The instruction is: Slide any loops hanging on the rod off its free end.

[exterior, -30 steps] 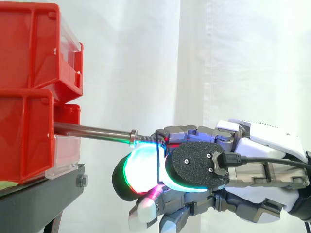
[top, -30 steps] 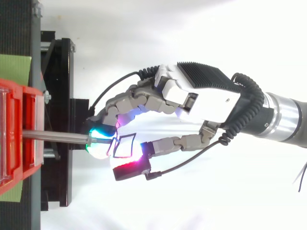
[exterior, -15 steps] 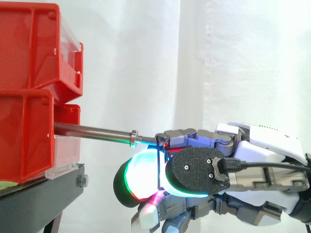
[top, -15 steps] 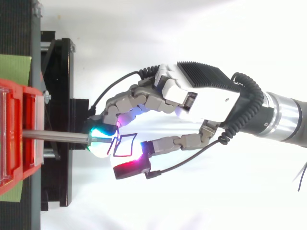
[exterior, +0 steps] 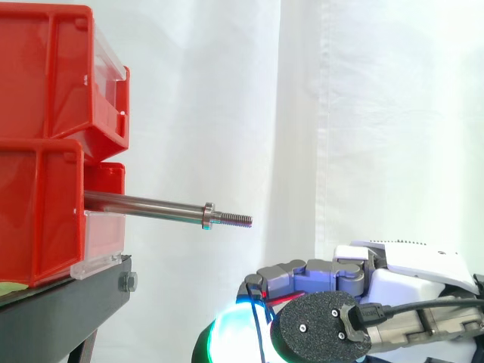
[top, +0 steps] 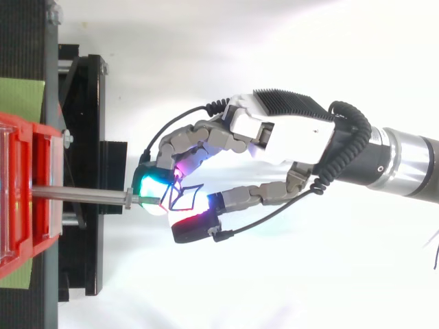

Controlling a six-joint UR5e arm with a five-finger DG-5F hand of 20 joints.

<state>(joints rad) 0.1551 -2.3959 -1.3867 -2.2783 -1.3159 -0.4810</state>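
Note:
A steel rod (exterior: 144, 203) sticks out level from the lower red bin (exterior: 38, 215), and its threaded free end (exterior: 238, 220) is bare. A thin dark loop (top: 182, 197) is pinched between the glowing pads of my hand (top: 288, 133). In the side view my hand (exterior: 401, 276) sits low at the bottom right, well beneath the rod's tip. There the loop (exterior: 254, 314) hangs clear of the rod. From above, the pads lie just past the rod (top: 79, 195) and its end.
Two red bins are stacked at the left, the upper one (exterior: 53, 72) above the rod. Both rest on a black stand (exterior: 60, 310). A white curtain hangs behind. From above, green patches lie on the stand (top: 82, 137).
My hand has dropped downward with the loop in it. The loop, at the rod's threaded tip before, now hangs below it, off the rod.

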